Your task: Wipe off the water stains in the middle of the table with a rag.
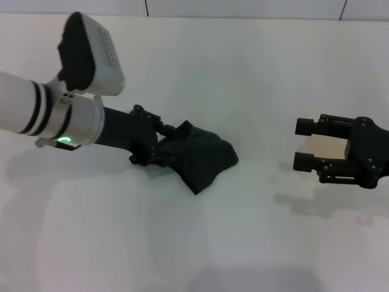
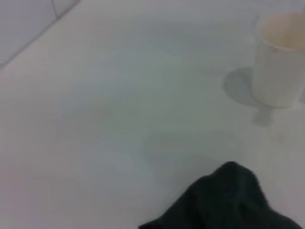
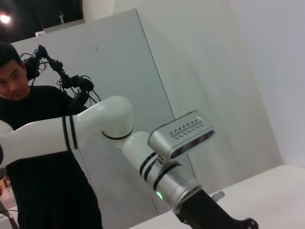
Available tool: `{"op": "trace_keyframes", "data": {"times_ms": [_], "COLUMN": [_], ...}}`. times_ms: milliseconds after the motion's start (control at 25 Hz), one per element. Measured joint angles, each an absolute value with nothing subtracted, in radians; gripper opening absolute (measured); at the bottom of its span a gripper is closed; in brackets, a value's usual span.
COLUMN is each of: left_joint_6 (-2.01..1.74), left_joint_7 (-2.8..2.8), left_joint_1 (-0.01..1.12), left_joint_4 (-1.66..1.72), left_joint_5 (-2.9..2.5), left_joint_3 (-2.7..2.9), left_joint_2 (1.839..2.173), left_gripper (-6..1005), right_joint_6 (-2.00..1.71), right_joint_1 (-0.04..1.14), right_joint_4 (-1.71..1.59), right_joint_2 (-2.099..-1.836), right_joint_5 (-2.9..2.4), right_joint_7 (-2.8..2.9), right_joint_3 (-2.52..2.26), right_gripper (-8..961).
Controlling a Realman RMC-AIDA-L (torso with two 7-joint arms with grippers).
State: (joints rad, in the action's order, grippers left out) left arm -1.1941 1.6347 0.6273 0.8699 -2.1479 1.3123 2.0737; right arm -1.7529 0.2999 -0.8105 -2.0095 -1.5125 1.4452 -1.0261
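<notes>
The rag [image 1: 203, 158], a dark green-black cloth, lies bunched on the white table [image 1: 243, 67] a little left of the middle. My left gripper [image 1: 163, 148] reaches in from the left and is opening at the rag's near-left edge. In the left wrist view a fold of the rag [image 2: 228, 200] shows against the bare tabletop. The water stains do not show in any view. My right gripper [image 1: 304, 144] hovers at the right, its two fingers open above the table, not holding the white cup [image 1: 328, 147].
The white cup [image 2: 279, 59] appears to the rag's right in the left wrist view, casting a shadow on the table. The right wrist view shows my left arm [image 3: 167, 157], a grey cabinet [image 3: 143, 71] and a person in black [image 3: 33, 143] beyond the table.
</notes>
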Motion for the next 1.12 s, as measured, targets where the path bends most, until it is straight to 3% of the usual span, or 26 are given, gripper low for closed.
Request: {"op": "trace_keyframes", "data": {"times_ms": [160,560,1120], "left_joint_6": [-1.210,-1.421,-1.695], "left_joint_7": [1.611,1.395,1.249], "left_joint_1": [0.607,0.603,0.587], "left_joint_4": [0.899,0.879,0.775], "left_joint_5": [-2.137,-2.072,-2.017], "left_joint_3": [1.271,0.949,0.831], "left_joint_2": [2.071,2.059,1.980], "left_gripper": [492,483,481], "right_joint_6": [-1.747,-1.723,-1.676], "right_joint_1": [0.299,0.297,0.291], "right_joint_4": [-0.812,-0.811,-0.811], "right_joint_2": [-2.010,-2.009,-2.007], "right_joint_5": [-1.513,-1.492,-1.499], "right_joint_7": [1.454,1.455,1.445], "right_joint_3": [-1.026,-1.028,-1.026], "right_gripper": [752,752,752]}}
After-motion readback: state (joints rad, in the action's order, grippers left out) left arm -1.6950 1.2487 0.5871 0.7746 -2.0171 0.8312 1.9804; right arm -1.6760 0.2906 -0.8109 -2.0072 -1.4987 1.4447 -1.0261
